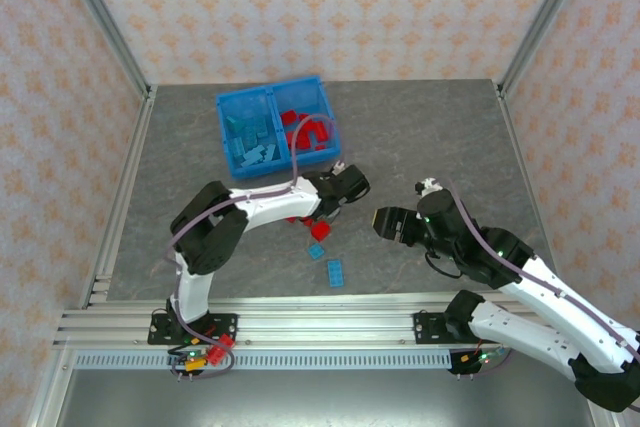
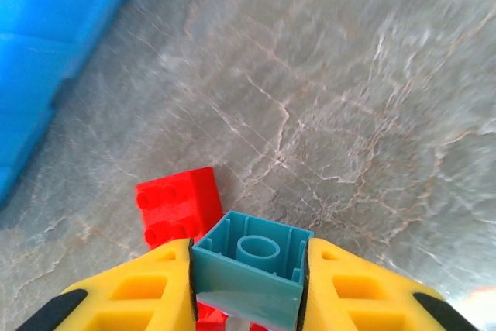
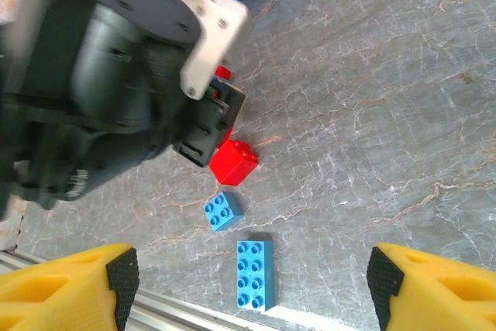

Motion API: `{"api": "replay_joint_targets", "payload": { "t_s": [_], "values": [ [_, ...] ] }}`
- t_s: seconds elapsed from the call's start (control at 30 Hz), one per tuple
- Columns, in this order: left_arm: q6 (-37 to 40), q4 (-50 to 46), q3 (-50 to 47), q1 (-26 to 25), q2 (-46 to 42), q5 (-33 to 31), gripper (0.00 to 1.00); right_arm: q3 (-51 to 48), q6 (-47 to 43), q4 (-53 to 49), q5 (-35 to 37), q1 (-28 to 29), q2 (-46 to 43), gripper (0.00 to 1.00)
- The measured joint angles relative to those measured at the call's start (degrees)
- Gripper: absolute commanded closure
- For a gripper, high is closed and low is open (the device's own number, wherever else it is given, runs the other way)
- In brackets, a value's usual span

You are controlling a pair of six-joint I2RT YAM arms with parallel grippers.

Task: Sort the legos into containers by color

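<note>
A light-blue lego [image 2: 256,257] sits clamped between my left gripper's [image 2: 248,273] yellow fingers, hollow underside up, just above the table. A red lego [image 2: 178,205] lies right beside it. In the top view the left gripper [image 1: 325,209] hangs over that red lego [image 1: 320,230]. A small blue lego [image 1: 316,250] and a long blue lego [image 1: 336,272] lie nearer the front. The blue bin [image 1: 270,89] has light-blue legos in its left compartment and red ones in its right. My right gripper [image 1: 385,219] is open, its fingers wide above the long blue lego [image 3: 255,274].
The left arm [image 3: 101,91] takes up the upper left of the right wrist view, close to the red lego [image 3: 234,162] and small blue lego [image 3: 222,210]. A metal rail [image 1: 320,322] runs along the front edge. Patterned walls enclose the table.
</note>
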Motion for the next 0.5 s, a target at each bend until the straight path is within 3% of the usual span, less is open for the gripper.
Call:
{"api": "replay_joint_targets", "payload": {
  "t_s": [0.13, 0.3, 0.5],
  "values": [
    [-0.6, 2.1, -0.3, 3.0, -9.4, 2.3, 0.74, -0.1, -0.8, 0.4, -3.3, 0.0, 0.0, 0.21],
    [-0.5, 4.1, 2.0, 14.0, -19.6, 4.1, 0.74, -0.3, -1.7, 1.5, -6.5, 0.0, 0.1, 0.21],
    [1.5, 4.0, 9.8, 25.8, -16.2, 4.5, 0.74, -0.3, -2.1, 1.7, -6.5, 0.0, 0.2, 0.21]
  ]
}}
